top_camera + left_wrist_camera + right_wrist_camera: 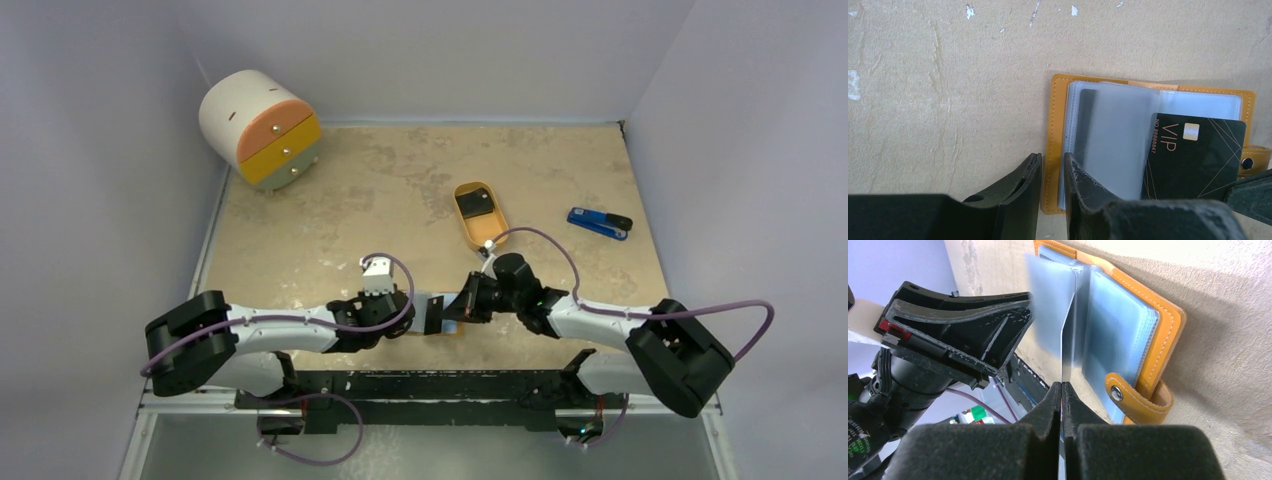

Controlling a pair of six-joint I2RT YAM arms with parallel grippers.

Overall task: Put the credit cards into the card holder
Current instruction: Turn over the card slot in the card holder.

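The card holder [1050, 150] lies open by the bench's near edge. The right hand [1062, 387] clamps a black credit card [1198, 155] against its sleeves; the left hand [1052, 157], fingers apart, straddles its cover.

Overhead camera looks down on the whole counter [400, 190]; wrist cameras peer closely past left gripper [1052, 161] and right gripper [1062, 387], sharing the card holder [1118, 145] between them.

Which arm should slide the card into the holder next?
Right. The right gripper is shut on the black VIP card, standing edge-on at the clear sleeves of the open card holder. The left gripper carries no card; its fingers straddle the holder's left edge, likely better steadying it.
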